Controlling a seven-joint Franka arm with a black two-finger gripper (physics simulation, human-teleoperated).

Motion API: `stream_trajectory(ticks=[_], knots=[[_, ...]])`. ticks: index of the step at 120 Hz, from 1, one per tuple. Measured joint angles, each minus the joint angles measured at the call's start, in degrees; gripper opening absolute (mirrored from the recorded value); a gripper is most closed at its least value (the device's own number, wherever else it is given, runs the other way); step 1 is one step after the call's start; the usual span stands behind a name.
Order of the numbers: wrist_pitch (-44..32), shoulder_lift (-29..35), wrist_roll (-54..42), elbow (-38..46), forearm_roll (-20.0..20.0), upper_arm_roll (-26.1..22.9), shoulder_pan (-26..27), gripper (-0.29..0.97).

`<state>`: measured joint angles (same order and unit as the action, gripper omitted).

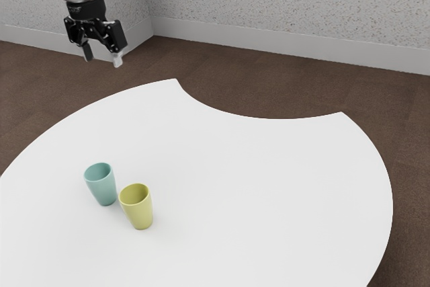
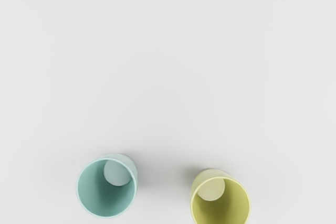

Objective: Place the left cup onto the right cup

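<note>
The white table (image 1: 269, 166) spreads wide beneath the gripper (image 1: 102, 57), which hangs high above it with nothing between its fingers; the two fingers stand apart and hold nothing. Both cups stand upright on the table, mouths open, well below the gripper and off to one side of its straight drop rather than right under it. The teal cup (image 1: 101, 183) is the one I take for the left cup, the one to lift. The yellow cup (image 1: 136, 206) stands just beside it, near but not touching, on the side toward the exterior view's right.

The step in hand looks like the approach, with nothing done yet. To do it well, the gripper should travel until the teal cup's rim (image 2: 106, 186) lies centred under it, then come down with one finger inside the mouth and one outside the wall. That wall should be on the side away from the yellow cup (image 2: 220, 198), so the outer finger does not knock the neighbour over.
</note>
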<state>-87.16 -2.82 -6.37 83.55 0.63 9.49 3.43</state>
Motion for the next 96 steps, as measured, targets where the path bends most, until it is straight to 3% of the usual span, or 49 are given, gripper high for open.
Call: stream_trajectory(ticks=[31, 96], knots=[[-0.01, 0.31, 0.07, 0.42, 0.16, 0.00, 0.25, 0.66], [-3.98, 3.96, 0.18, 12.30, -1.14, 0.79, -0.46, 0.66]])
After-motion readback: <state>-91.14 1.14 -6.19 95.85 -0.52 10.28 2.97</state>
